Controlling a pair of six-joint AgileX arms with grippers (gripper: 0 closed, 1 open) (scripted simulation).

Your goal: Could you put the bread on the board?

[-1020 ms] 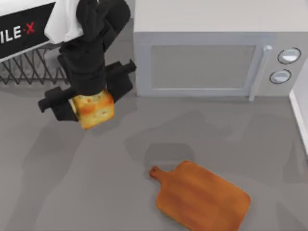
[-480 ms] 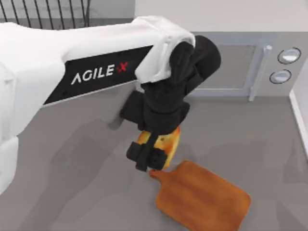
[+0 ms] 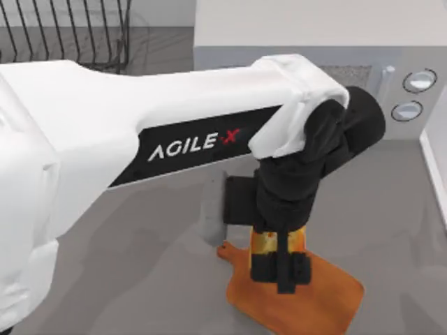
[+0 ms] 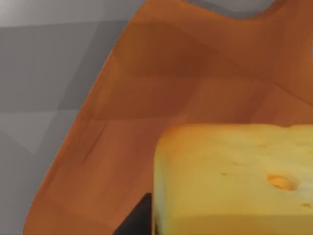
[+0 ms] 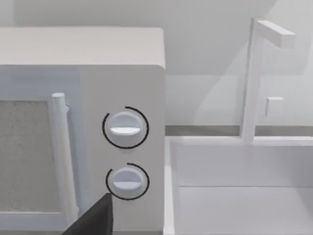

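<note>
Surroundings: grey microwave with two round dials (image 3: 419, 94) at the back of the grey bench (image 3: 140, 279); black wire rack (image 3: 70, 31) at back left; nothing between bread and board.
Left jaws (image 3: 281, 262): clamped on the small golden-yellow bread chunk (image 3: 279, 241), above the flat orange-brown wooden cutting board (image 3: 328, 296).
Change: 0.5 s ago the bread hung just off the board's handle; now over its left half.
Hidden: left arm covers the board's upper left; bread-board contact unclear.
Right arm: parked by the microwave, jaw state cannot be told.
</note>
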